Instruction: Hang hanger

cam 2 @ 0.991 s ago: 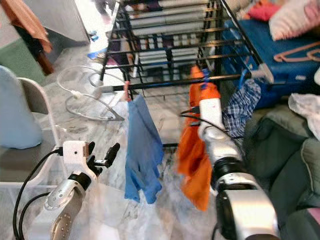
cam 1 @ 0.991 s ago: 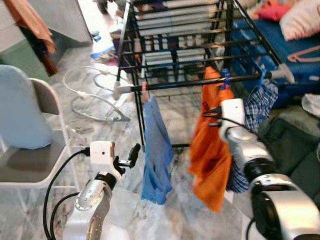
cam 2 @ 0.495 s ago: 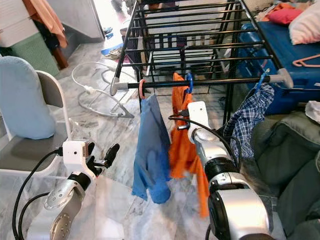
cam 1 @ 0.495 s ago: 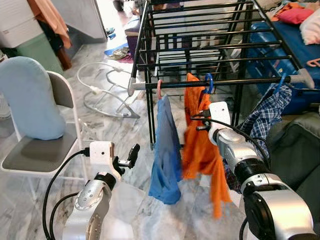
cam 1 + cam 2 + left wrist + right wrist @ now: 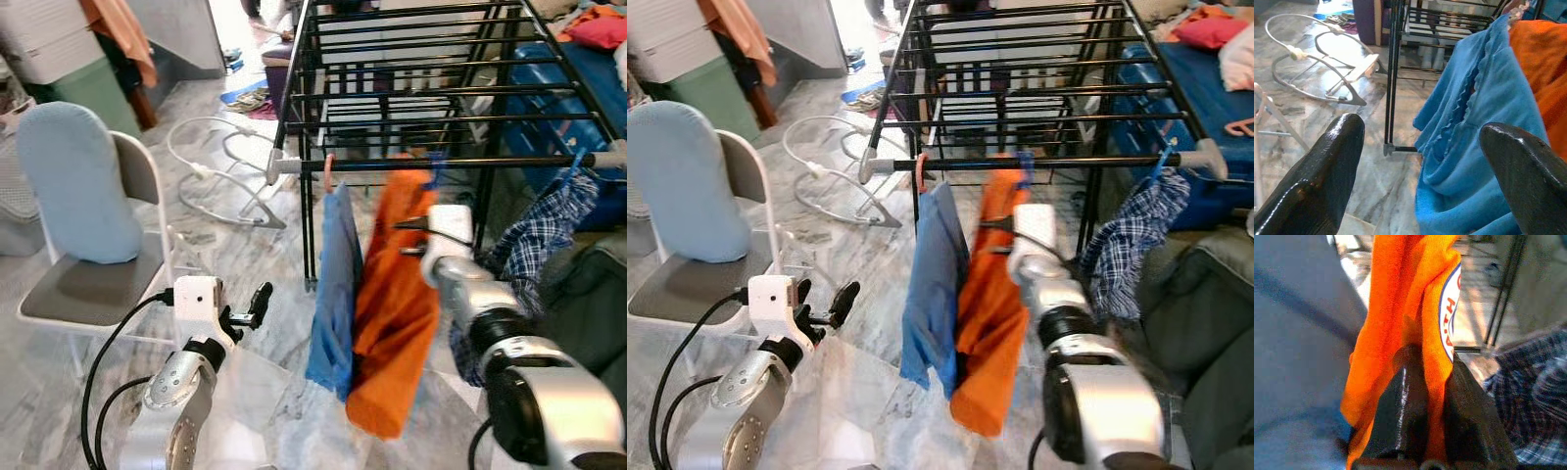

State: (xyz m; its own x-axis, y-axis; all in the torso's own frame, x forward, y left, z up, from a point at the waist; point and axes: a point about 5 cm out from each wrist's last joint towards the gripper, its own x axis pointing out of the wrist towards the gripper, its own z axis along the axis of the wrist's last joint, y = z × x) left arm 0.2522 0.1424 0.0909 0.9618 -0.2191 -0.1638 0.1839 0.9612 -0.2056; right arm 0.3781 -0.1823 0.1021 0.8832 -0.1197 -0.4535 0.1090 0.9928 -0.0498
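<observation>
Grey marble floor [image 5: 245, 264]; folding chair [image 5: 93, 284]; blue mattress [image 5: 578, 88].

The hanger carrying the orange garment [image 5: 392, 304] is smeared by motion blur at the rail [image 5: 460, 163], so its hook cannot be made out. The right gripper [image 5: 1425, 382] pinches that cloth, its fingertips visible. At 3 o'clock the checked garment [image 5: 539, 235] is cut by the picture's edge.
</observation>
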